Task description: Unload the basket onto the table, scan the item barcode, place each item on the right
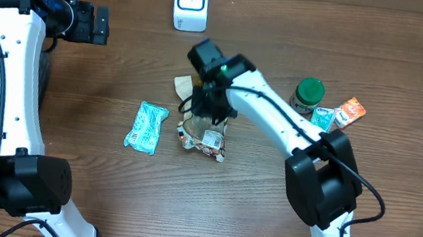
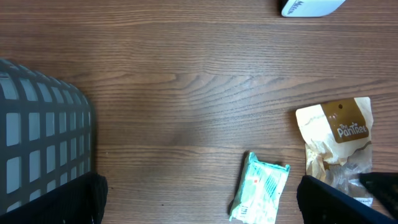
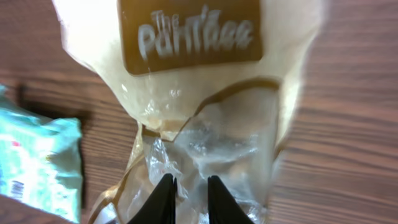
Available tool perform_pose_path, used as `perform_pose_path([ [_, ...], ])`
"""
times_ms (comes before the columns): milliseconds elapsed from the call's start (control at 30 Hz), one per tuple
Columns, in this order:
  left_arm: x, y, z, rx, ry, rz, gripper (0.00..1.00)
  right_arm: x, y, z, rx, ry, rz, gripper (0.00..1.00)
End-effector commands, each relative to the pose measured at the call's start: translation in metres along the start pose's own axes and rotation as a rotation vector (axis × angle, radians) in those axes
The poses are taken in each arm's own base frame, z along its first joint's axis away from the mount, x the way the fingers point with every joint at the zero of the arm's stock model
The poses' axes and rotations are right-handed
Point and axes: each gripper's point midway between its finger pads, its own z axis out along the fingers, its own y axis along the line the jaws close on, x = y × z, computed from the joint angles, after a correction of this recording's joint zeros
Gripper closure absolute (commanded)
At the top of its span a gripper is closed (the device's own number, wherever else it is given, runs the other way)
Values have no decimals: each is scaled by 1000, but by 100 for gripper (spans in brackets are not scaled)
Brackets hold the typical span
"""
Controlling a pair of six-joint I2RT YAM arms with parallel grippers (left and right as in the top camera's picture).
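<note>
Right end effector [image 3: 189,199] just above the clear film of a bag [image 3: 186,93] on the counter [image 2: 186,74], teal pack [image 1: 146,126] beside it, left end effector [image 2: 202,199] wide open near a basket [image 2: 37,137]

On the table [image 1: 119,74], the scanner [image 1: 191,3] stands at the far edge, about midway across. Nearer, in the centre, lies the snack bag [image 1: 204,140], with a flat packet [image 1: 146,127] to its left, the two apart. Well to the right of the bag stands a jar [image 1: 308,94]. A small pouch [image 1: 324,118] lies just beside the jar on its near right, and a second pouch [image 1: 351,111] lies just right of that one. A basket [image 2: 37,149] sits at the left edge of the scene.
</note>
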Motion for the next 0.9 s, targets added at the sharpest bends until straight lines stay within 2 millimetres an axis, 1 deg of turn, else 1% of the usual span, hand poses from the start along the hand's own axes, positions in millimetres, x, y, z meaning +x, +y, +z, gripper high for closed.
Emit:
perform_pose_path([
  [0, -2, 1, 1, -4, -2, 20, 1, -21, -4, -29, 28, -75, 7, 85],
  [33, -2, 1, 1, -4, -2, 20, 0, -19, -2, -31, 21, -63, -7, 85],
  [133, -2, 1, 1, -4, -2, 20, 0, -6, 13, -30, -62, 3, -84, 85],
  [200, -2, 1, 1, -4, -2, 20, 1, 5, 19, -28, -78, 35, -116, 85],
  [233, -2, 1, 1, -4, -2, 20, 1, 6, 21, -28, -83, 38, -120, 85],
  [267, -2, 1, 1, -4, -2, 20, 1, 8, 27, -27, -103, 40, -129, 85],
  [333, -2, 1, 1, -4, -2, 20, 0, 14, 48, -28, -181, 48, -198, 85],
  [400, -2, 1, 1, -4, -2, 20, 1, 17, 61, -27, -213, 35, -230, 85],
  [500, -2, 1, 1, -4, -2, 20, 1, 20, 76, -20, -231, 9, -262, 85],
  [567, -2, 1, 1, -4, -2, 20, 1, 26, 84, -11, -244, 7, -275, 85],
  [633, -2, 1, 1, -4, -2, 20, 0, 34, 87, -3, -241, 17, -288, 84],
  [700, -2, 1, 1, -4, -1, 20, 0, 44, 85, 4, -228, 42, -296, 84],
  [767, -2, 1, 1, -4, -2, 20, 0, 53, 77, 8, -202, 78, -291, 81],
  [833, -2, 1, 1, -4, -2, 20, 0, 61, 63, 10, -147, 118, -280, 80],
  [867, -2, 1, 1, -4, -2, 20, 1, 64, 52, 11, -103, 135, -272, 80],
])
